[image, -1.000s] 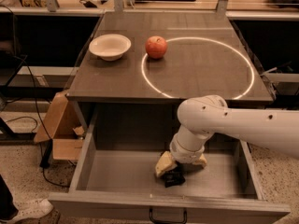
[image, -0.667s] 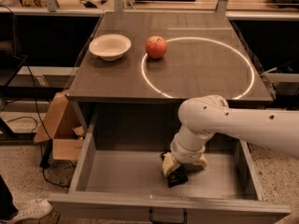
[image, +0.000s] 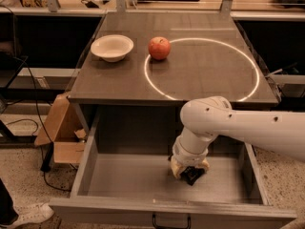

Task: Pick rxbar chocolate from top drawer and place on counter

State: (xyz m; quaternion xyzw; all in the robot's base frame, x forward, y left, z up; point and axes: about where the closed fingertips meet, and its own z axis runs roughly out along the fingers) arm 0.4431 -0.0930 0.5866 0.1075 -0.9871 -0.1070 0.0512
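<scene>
The top drawer (image: 119, 180) is pulled open below the counter (image: 200, 70), which has a bright white circle marked on it. My gripper (image: 189, 171) reaches down into the drawer, right of its middle and close to the grey floor. It is shut on the rxbar chocolate (image: 193, 176), a small dark bar that shows only as a dark patch sticking out between the cream fingers. Most of the bar is hidden by the gripper. My white arm (image: 248, 125) comes in from the right over the drawer's right side.
A red apple (image: 159, 47) and a white bowl (image: 112, 47) stand on the counter's left half. The drawer's dark handle (image: 170, 222) is at the bottom edge. A cardboard box (image: 59, 128) and cables lie on the floor to the left.
My gripper has stayed in place inside the drawer and has closed on the dark bar.
</scene>
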